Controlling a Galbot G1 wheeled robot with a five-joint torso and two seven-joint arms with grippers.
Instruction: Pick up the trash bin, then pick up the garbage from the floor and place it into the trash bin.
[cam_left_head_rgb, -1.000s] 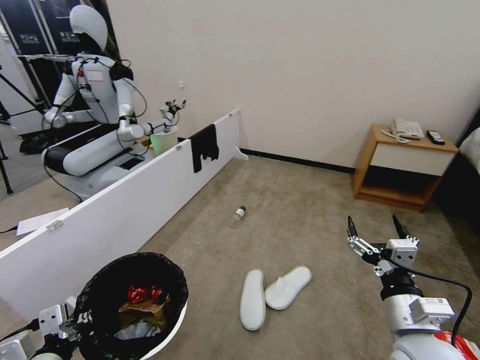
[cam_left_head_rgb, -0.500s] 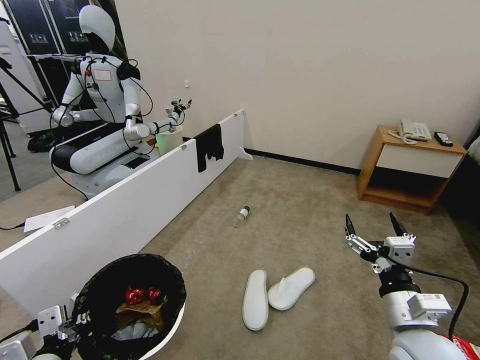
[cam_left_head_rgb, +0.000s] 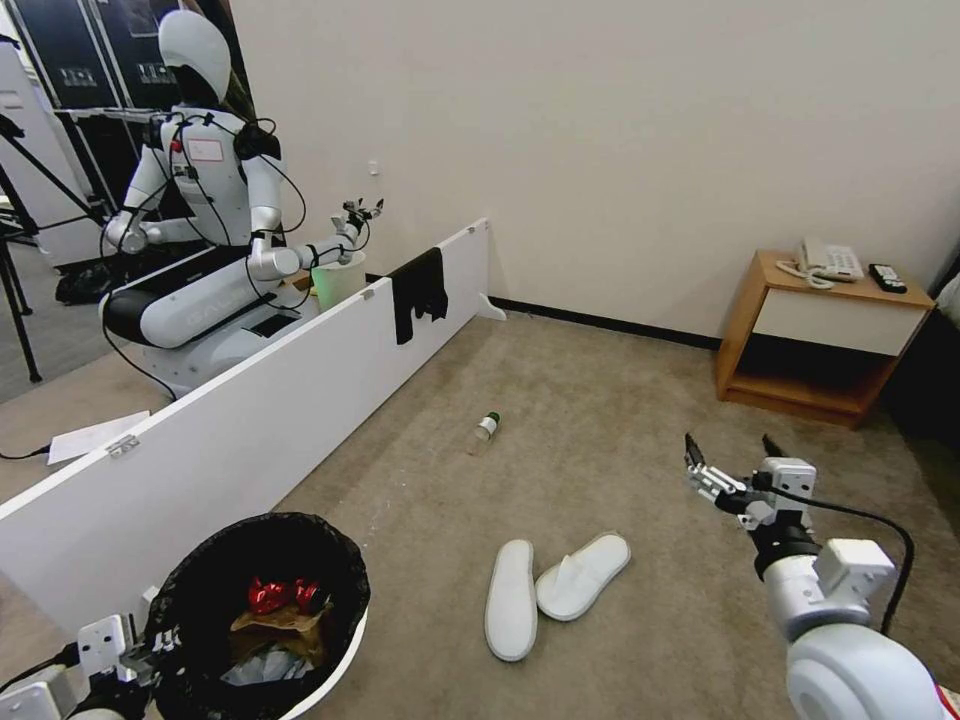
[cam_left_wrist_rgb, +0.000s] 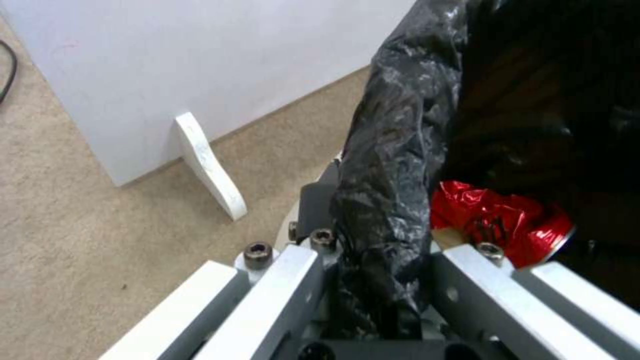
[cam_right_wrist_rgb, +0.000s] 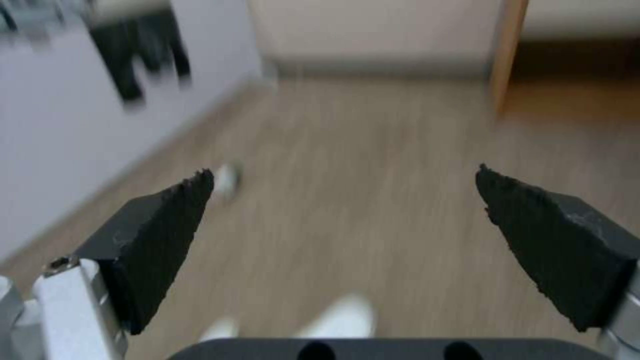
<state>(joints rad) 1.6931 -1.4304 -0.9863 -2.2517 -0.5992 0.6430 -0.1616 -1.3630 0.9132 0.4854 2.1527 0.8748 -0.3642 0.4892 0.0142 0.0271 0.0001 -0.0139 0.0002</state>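
From the head camera, the trash bin (cam_left_head_rgb: 265, 620) sits low at the robot's left, its black bag (cam_left_head_rgb: 190, 590) folded over the rim, and the left gripper (cam_left_head_rgb: 135, 650) has the near edge of that rim. Inside lie a crushed red can (cam_left_head_rgb: 275, 594), brown paper (cam_left_head_rgb: 270, 622) and white tissue (cam_left_head_rgb: 255, 662). Among the litter left on the carpet (cam_left_head_rgb: 600, 400) are two white slippers (cam_left_head_rgb: 550, 592), side by side and touching at the heels, and one small green-capped bottle (cam_left_head_rgb: 485, 427) farther off toward the white board (cam_left_head_rgb: 230, 420). The right gripper (cam_left_head_rgb: 728, 458) hangs above the floor with its two fingers spread wide and nothing between them. The slippers lie to its left and a little nearer the robot; the left one points its long axis straight away from the robot, the right one slants off to the right. The right arm is the free one, so I judge the coming reach to be leftward and down.

In the left wrist view, the left gripper (cam_left_wrist_rgb: 380, 280) is clamped on the bagged rim of the bin (cam_left_wrist_rgb: 393, 165), one finger on either side, with the red can (cam_left_wrist_rgb: 500, 220) just within. The foot of the white board (cam_left_wrist_rgb: 207, 165) stands on the carpet near by.

In the right wrist view, the right gripper (cam_right_wrist_rgb: 347, 220) shows two black pads (cam_right_wrist_rgb: 160, 240) set far apart and holding nothing. The bottle (cam_right_wrist_rgb: 227, 180) lies ahead beside one pad, and the pale slippers (cam_right_wrist_rgb: 333, 320) lie close beneath.
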